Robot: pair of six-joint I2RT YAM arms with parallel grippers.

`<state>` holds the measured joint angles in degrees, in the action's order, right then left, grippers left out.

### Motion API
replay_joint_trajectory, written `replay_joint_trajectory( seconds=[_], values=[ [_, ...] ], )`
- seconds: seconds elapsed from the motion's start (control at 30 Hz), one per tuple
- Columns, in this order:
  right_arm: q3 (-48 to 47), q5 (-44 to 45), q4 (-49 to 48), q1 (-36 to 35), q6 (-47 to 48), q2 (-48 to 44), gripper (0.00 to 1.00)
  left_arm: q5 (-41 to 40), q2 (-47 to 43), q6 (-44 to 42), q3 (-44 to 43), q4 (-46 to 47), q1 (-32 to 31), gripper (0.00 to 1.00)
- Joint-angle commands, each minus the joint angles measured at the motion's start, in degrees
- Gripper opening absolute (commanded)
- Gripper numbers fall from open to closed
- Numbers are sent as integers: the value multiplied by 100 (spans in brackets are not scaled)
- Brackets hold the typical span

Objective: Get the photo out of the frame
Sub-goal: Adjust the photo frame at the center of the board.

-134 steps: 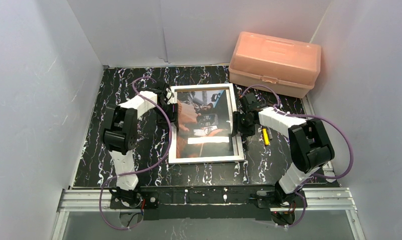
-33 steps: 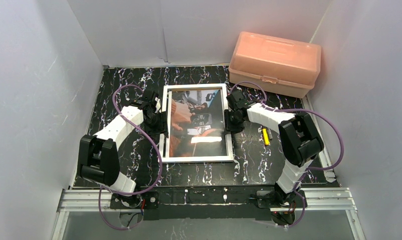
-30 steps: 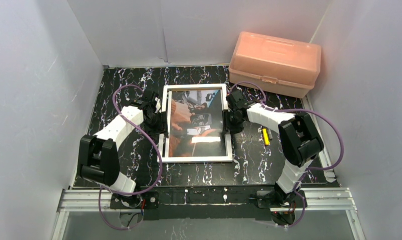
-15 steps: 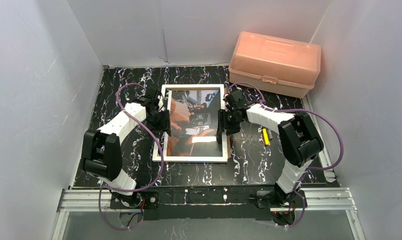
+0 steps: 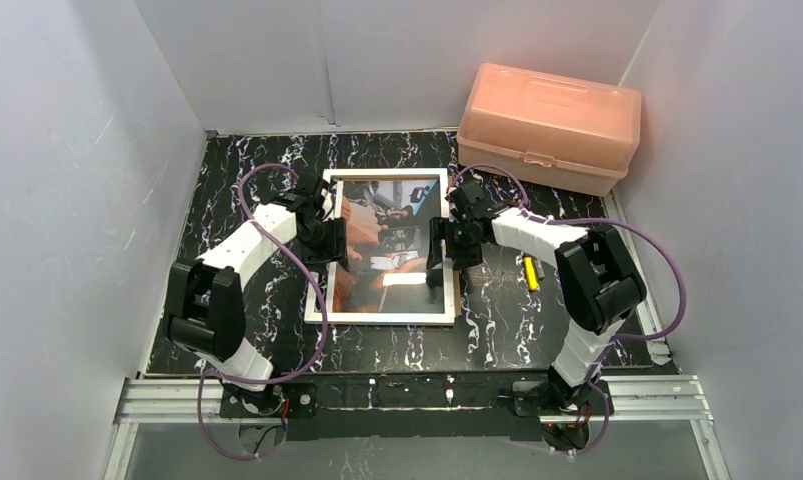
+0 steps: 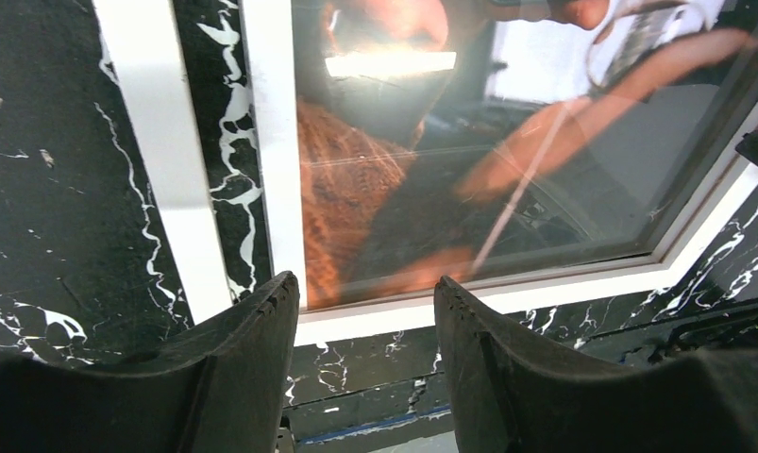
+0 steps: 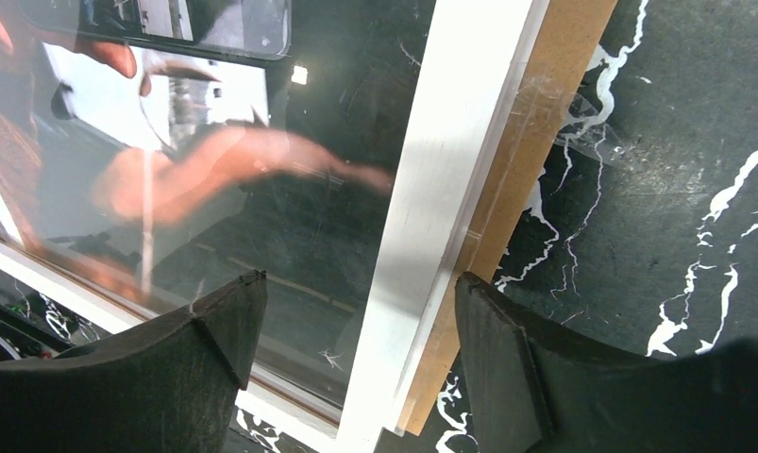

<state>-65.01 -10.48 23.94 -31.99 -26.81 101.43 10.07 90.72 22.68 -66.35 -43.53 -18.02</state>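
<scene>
- The right gripper point(image 7: 356, 283) fingers just spread wide, releasing the frame point(image 5: 380, 316), which now lies flat mid-surface point(image 5: 497, 330).
- The left gripper point(image 6: 365, 283) fingers are half-spread, pinching nothing.
- The photo point(image 5: 372, 295) remains inside; the backing is unreached.

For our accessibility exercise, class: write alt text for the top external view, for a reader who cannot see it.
Two robot arms reach over a white-bordered frame lying on a black marbled table, the left gripper at its left edge and the right gripper at its right. The photo is inside it; a pink box sits far right.
</scene>
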Motion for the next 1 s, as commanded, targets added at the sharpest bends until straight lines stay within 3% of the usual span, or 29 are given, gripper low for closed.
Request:
replay_joint_trajectory(
  seconds=[0.0, 0.33, 0.53, 0.87, 0.97],
  values=[
    [-25, 116, 3, -10, -13, -43, 81, 162, 7, 116, -226, -68, -164, 53],
    [32, -84, -49, -4, -40, 112, 81, 231, 182, 236, -227, 43, -416, 53],
    [50, -21, -10, 12, -60, 192, 89, 220, 185, 257, -203, 89, -459, 53],
    [48, -54, 84, 29, -118, 368, 90, 187, 122, 282, -132, 99, -482, 53],
    [83, 2, 88, 41, -148, 304, 97, 188, 113, 286, -123, 104, -497, 53]
  ],
)
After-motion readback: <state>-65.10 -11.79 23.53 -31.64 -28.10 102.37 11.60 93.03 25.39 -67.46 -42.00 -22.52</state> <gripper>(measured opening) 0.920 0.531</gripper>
